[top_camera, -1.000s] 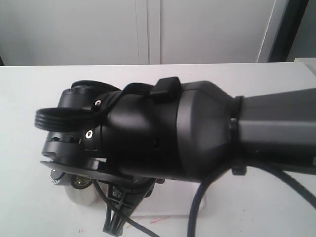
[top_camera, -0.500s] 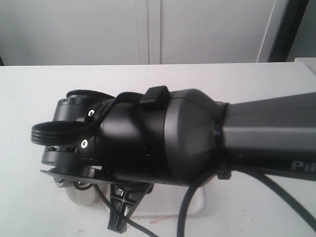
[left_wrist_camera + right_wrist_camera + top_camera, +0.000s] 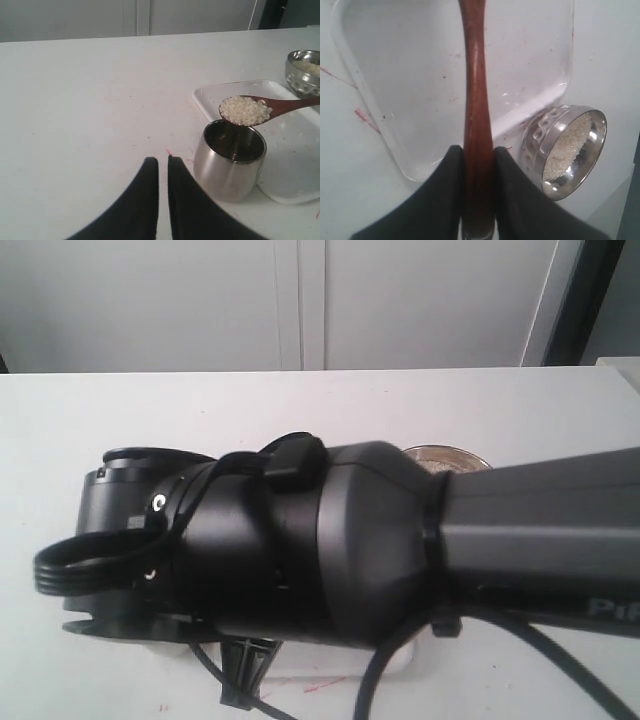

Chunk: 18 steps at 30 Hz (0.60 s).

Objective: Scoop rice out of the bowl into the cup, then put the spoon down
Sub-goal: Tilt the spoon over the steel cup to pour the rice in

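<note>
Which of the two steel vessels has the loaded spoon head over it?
The cup, the narrower tumbler: rice heaped on the spoon hangs over its rim. The wider bowl stands apart, past the tray.

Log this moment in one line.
step: pour not yet done | right pincer: shut on spoon | spoon: heaped with rice, above cup | left pincer: partly open, empty | bowl: holds rice

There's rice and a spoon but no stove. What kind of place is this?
Probably a robot test room, not a home kitchen: a plain white table, plain white cabinet doors behind, and a black robot arm holding a spoon of rice over a cup.
</note>
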Each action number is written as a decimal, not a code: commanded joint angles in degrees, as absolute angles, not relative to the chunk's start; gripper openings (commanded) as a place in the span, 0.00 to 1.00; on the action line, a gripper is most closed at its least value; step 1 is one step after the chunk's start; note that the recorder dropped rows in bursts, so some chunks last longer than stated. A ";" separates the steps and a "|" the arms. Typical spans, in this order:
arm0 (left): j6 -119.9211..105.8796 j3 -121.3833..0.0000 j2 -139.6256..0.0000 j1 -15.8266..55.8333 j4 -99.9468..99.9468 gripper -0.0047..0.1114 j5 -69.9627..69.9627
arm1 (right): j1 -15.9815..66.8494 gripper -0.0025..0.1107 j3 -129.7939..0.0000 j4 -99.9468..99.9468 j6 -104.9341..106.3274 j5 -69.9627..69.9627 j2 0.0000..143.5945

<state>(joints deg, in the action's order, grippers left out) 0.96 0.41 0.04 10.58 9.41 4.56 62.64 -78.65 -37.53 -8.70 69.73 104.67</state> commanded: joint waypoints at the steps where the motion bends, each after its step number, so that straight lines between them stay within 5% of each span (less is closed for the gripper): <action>1: 1.06 0.00 0.00 10.74 9.78 0.16 4.38 | 62.81 0.02 -78.75 -38.94 -7.74 69.96 104.65; 18: 1.06 0.00 0.00 10.74 9.78 0.16 4.38 | 62.81 0.02 -78.72 -40.64 -3.44 69.96 104.65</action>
<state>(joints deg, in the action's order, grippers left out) 0.96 0.41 0.04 10.58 9.41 4.56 62.88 -78.65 -39.69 -4.86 69.73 104.88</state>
